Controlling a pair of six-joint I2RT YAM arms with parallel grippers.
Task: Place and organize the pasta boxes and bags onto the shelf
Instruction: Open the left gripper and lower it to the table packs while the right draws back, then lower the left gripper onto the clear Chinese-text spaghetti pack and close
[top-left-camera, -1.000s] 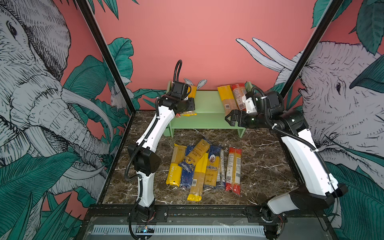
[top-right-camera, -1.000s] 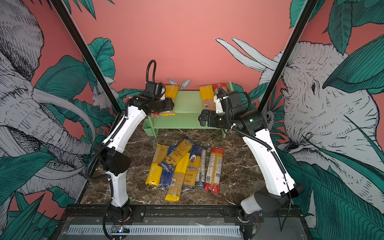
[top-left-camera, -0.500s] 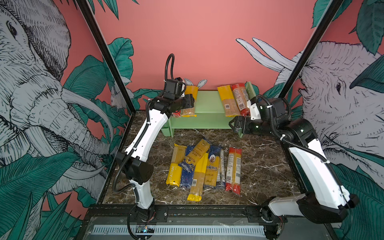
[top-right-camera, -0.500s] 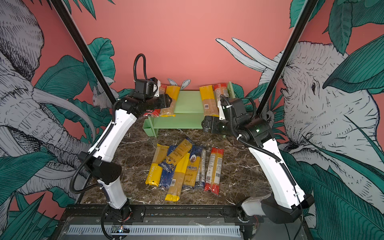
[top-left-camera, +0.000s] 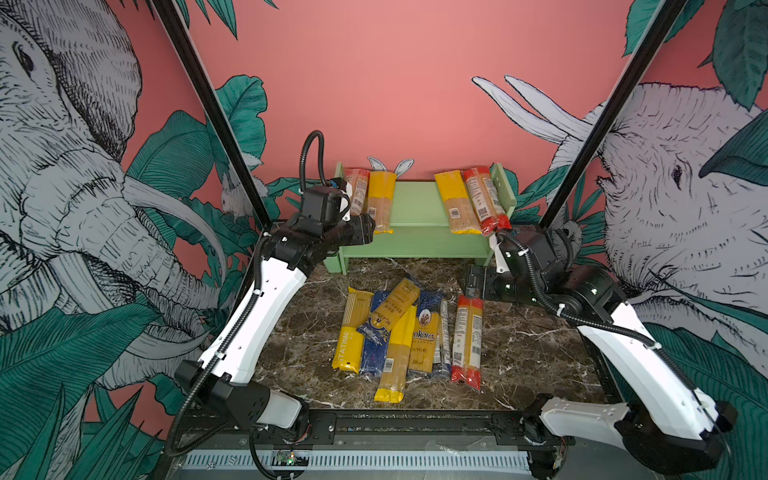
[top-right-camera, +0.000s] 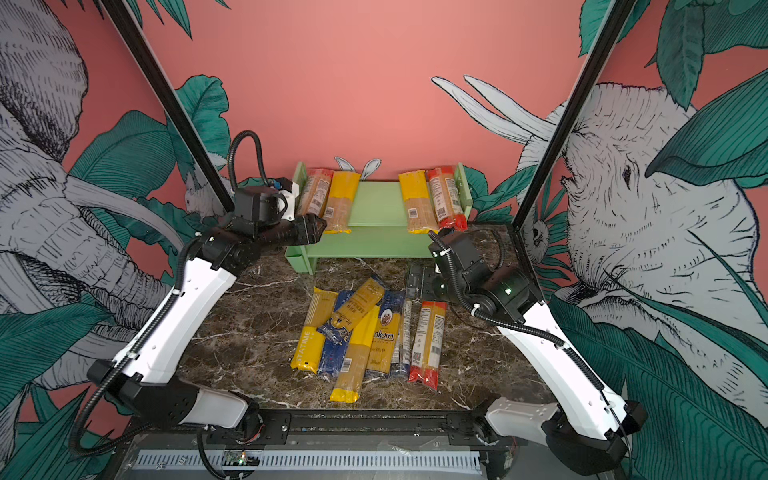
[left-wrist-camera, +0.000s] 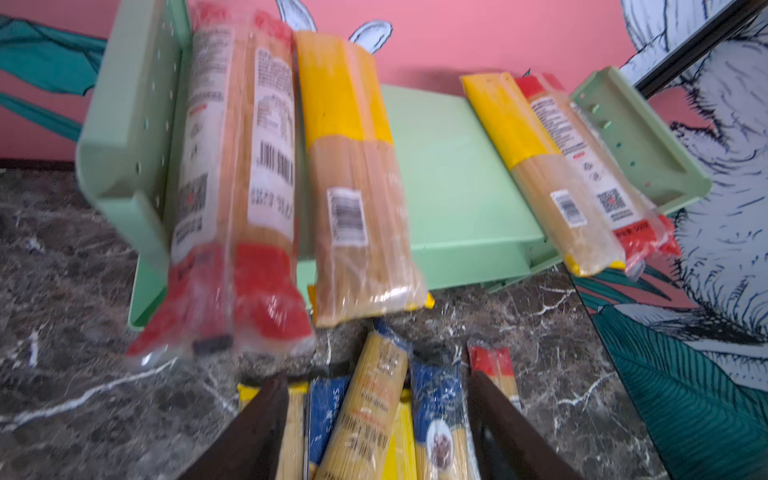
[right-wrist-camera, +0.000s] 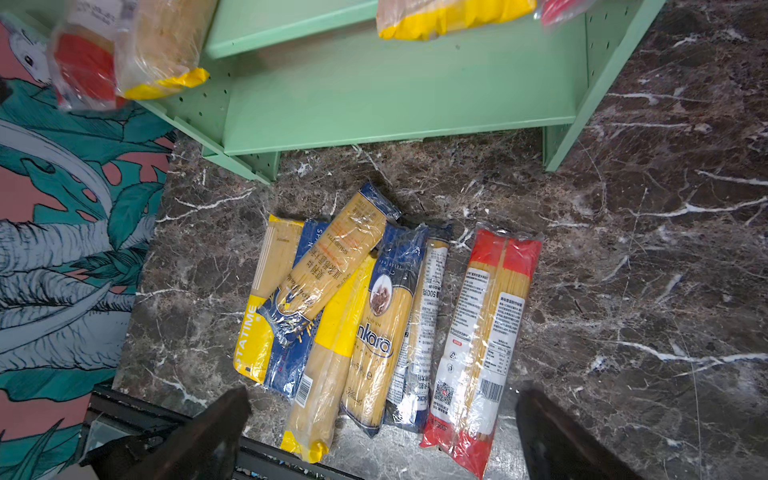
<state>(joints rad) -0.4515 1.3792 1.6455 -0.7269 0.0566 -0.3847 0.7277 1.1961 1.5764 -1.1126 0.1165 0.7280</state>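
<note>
The right claw (top-left-camera: 473, 282), spread wide and empty, hovers right of centre, by the shelf-side end of the red-ended spaghetti packet (top-left-camera: 467, 340) lying on the marble tabletop (top-left-camera: 540, 353), long axis toward the green shelf (top-left-camera: 415, 203), nearer than the parted, empty left claw (top-left-camera: 370, 230).

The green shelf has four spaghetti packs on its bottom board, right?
Not quite. The four spaghetti packs lie on the top board of the green shelf, not the bottom one, two beside each side panel. The left wrist view shows this plainly.
</note>
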